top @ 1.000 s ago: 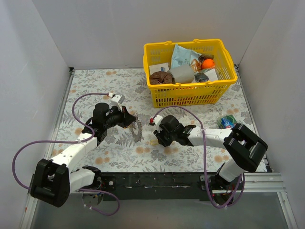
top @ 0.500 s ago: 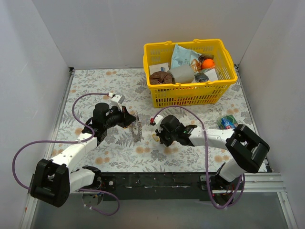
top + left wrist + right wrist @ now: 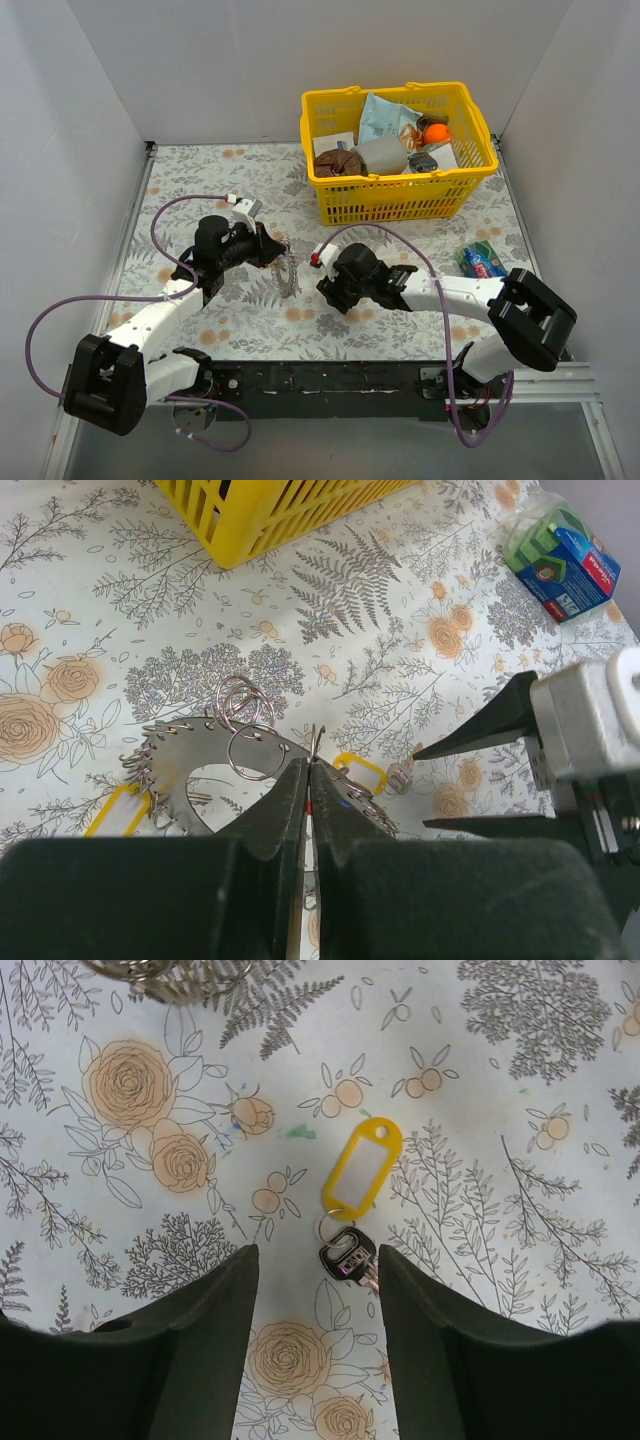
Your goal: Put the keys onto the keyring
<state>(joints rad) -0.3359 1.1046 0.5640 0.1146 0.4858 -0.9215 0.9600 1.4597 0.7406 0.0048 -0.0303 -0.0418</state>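
Two grippers busy here: the left gripper [image 3: 308,772] is pinched tight on the keyring [image 3: 175,748] out in front of the right gripper [image 3: 317,1255], which hangs spread wide over a key [image 3: 347,1258] with a yellow tag [image 3: 362,1170], lying flat on the table [image 3: 520,1080] between its fingers.

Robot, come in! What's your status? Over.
Left gripper shut on keyring. Right gripper open above yellow-tagged key. Nothing blocking it.
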